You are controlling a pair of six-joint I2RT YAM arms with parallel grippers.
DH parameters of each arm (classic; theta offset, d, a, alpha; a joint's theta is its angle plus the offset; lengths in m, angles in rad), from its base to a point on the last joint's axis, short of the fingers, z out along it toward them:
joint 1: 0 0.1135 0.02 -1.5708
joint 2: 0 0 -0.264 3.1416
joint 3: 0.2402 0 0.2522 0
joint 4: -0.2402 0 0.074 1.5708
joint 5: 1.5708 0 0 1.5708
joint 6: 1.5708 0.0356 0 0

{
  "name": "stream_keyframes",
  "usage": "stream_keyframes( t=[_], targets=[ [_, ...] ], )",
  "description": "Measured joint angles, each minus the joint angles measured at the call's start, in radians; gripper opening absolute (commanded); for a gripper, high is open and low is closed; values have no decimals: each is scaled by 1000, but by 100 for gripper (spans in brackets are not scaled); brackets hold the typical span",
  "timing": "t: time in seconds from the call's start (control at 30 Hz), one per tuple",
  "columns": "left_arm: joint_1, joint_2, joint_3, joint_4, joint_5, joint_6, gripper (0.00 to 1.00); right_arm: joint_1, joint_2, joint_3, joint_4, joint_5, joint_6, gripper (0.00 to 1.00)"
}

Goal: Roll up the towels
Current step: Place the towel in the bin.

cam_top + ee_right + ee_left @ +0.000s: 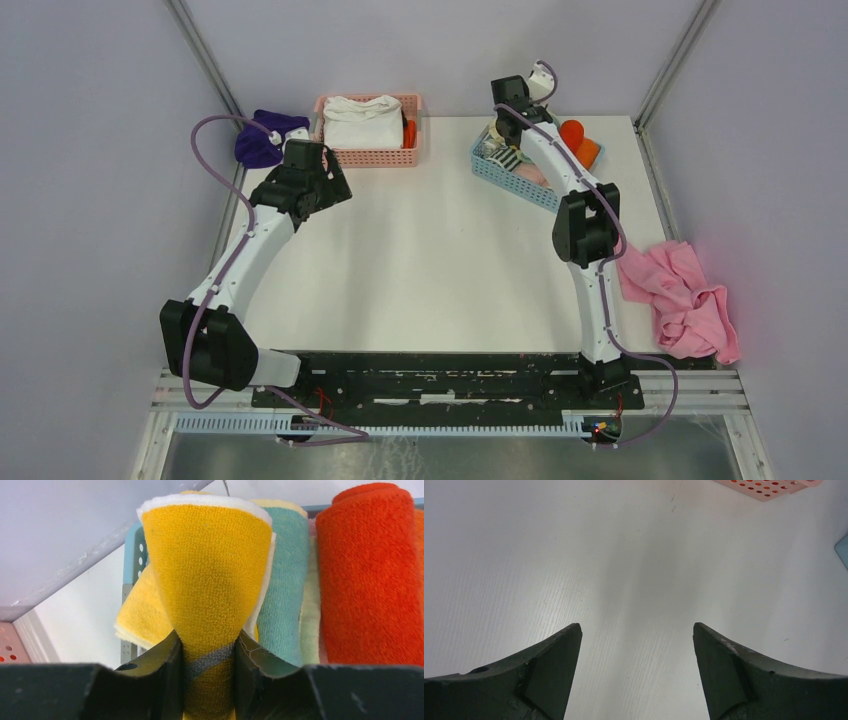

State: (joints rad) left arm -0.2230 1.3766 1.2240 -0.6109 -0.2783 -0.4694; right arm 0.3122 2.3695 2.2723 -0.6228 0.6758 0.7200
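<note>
Right pincer point(208, 647) pinches a fuzzy yellow terry towel point(210, 570).

Left arm point(243, 247) jaws apart; right arm point(586, 225) jaws clamped.

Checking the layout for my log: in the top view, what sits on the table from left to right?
Purple cloth → pink basket → blue basket → orange towel → pink towel.

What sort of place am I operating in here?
Probably a lab test cell: a white table walled by grey panels, a metal mounting rail, and towels sorted in a pink basket and a blue basket, where the right gripper grips a yellow towel.
</note>
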Motion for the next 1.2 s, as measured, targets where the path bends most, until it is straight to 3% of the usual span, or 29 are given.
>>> stream_keyframes(
  t=[0.17, 0.3, 0.43, 0.8, 1.2],
  targets=[
    [0, 0, -1, 0, 1, 0, 89, -20, 71, 59, 17, -30, 6, 36],
    [0, 0, -4, 1, 2, 0, 89, -24, 89, 63, 29, -47, 16, 46],
    [0, 0, -4, 2, 4, 0, 89, -27, 69, 26, 60, -59, 18, 55],
    [0, 0, -4, 8, 19, 0, 89, -33, -42, -97, 100, -78, 7, 70],
    [0, 0, -16, 15, 27, 0, 90, -42, -80, -114, 114, -104, -4, 77]
  ],
)
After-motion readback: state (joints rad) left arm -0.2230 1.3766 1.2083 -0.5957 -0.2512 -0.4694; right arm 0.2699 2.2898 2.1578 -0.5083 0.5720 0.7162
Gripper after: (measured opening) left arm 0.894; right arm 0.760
